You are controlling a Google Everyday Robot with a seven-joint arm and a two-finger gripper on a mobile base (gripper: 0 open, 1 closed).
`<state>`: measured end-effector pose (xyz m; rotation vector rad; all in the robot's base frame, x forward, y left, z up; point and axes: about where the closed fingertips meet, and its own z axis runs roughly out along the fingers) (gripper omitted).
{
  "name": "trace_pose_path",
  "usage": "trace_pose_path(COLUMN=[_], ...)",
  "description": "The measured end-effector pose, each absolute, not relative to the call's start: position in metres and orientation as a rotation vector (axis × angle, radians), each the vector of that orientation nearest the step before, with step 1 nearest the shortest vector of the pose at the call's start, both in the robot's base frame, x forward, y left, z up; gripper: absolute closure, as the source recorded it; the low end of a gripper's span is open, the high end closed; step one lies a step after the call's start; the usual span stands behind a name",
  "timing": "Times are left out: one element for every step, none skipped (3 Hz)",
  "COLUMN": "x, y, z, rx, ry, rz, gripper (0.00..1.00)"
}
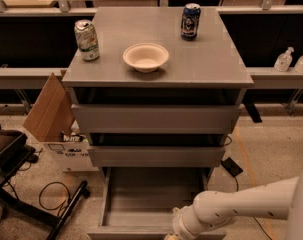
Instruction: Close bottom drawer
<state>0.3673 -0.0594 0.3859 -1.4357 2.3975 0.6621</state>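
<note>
The grey cabinet (pixel 156 74) has three drawers. The bottom drawer (pixel 151 201) is pulled far out, and its shallow grey box looks empty. Its front edge (pixel 126 232) runs along the picture's bottom. The middle drawer front (pixel 156 155) and the top drawer front (pixel 156 119) stand slightly out. My white arm (pixel 241 209) reaches in from the lower right. The gripper (pixel 173 235) is at the drawer's front edge, right of its middle, mostly cut off by the picture's bottom.
On the cabinet top stand a green-white can (pixel 86 39), a beige bowl (pixel 145 57) and a dark blue can (pixel 190 21). An open cardboard box (pixel 56 124) sits on the floor at left, next to a black chair base (pixel 21 194). Bottles (pixel 283 60) stand at right.
</note>
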Motion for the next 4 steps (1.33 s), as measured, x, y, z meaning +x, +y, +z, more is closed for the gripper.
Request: trace_pose_path(x=[0.353, 0.352, 0.353, 0.354], y=[-0.064, -0.064, -0.055, -0.056], z=[0.332, 0.332, 0.333, 0.309], rx=[-1.378, -1.379, -1.405, -1.422], ry=[2.469, 2.47, 2.447, 2.423], rz=[0.703, 0.706, 0.694, 0.722], gripper=[0.0, 0.0, 0.0, 0.17])
